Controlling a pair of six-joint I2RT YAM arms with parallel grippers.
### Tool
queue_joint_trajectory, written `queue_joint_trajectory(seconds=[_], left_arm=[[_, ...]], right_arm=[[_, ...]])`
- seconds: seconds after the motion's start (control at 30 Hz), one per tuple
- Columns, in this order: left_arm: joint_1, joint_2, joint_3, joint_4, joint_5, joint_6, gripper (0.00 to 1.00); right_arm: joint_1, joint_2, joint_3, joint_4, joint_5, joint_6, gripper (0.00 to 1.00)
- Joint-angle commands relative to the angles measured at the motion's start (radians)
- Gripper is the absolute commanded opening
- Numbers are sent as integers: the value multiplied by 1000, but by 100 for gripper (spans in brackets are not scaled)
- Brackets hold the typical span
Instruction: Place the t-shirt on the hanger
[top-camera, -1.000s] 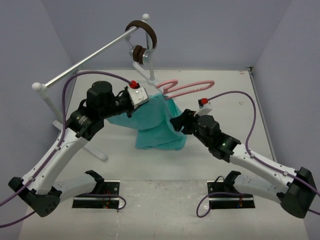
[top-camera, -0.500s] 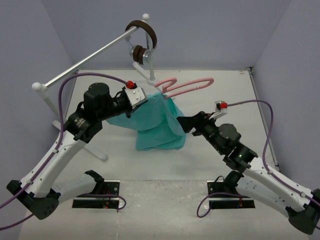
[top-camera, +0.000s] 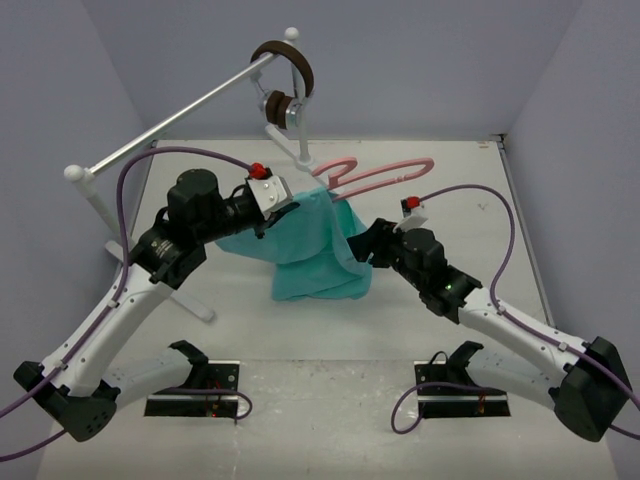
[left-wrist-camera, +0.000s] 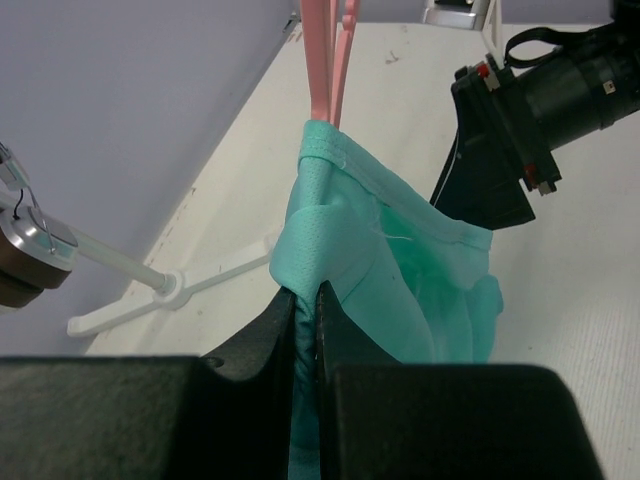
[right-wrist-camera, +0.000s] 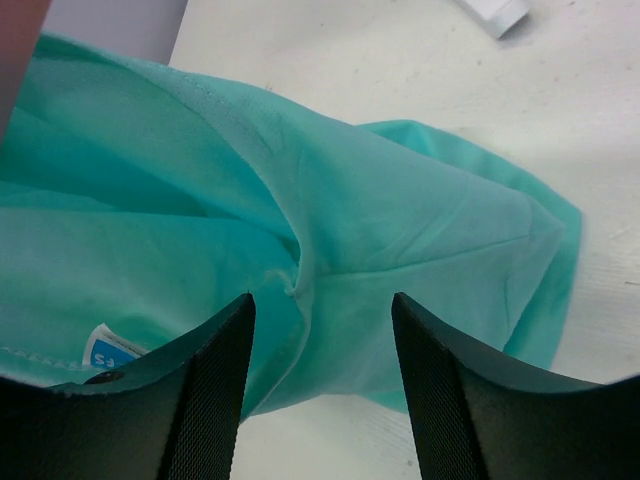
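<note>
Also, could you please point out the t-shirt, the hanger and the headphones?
t-shirt (top-camera: 315, 250), top external view, draped middle.
hanger (left-wrist-camera: 316, 60), left wrist view, pink bar.
headphones (top-camera: 300, 65), top external view, brown headband.

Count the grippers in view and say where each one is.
2. The left gripper is shut on the t-shirt's top edge, near the pink hanger. The right gripper is open at the t-shirt's right side, its fingers facing the fabric.
</note>
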Motion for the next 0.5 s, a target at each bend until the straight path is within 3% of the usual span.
queue_joint_trajectory(seconds=[0.0, 0.2, 0.27, 0.33, 0.47], left_arm=[[1, -29, -3, 136, 47, -55, 0], [1, -49, -14, 157, 46, -67, 0], [1, -59, -16, 168, 51, -80, 0], [-1, -70, -15, 171, 39, -88, 0], [-1, -89, -18, 138, -3, -82, 0]], right_arm=[[2, 39, 15, 129, -96, 27, 54], [2, 87, -2, 136, -115, 46, 46], [-1, 112, 2, 111, -83, 42, 33], [-9, 106, -3, 72, -29, 36, 9], [-38, 17, -47, 15, 72, 43, 0]])
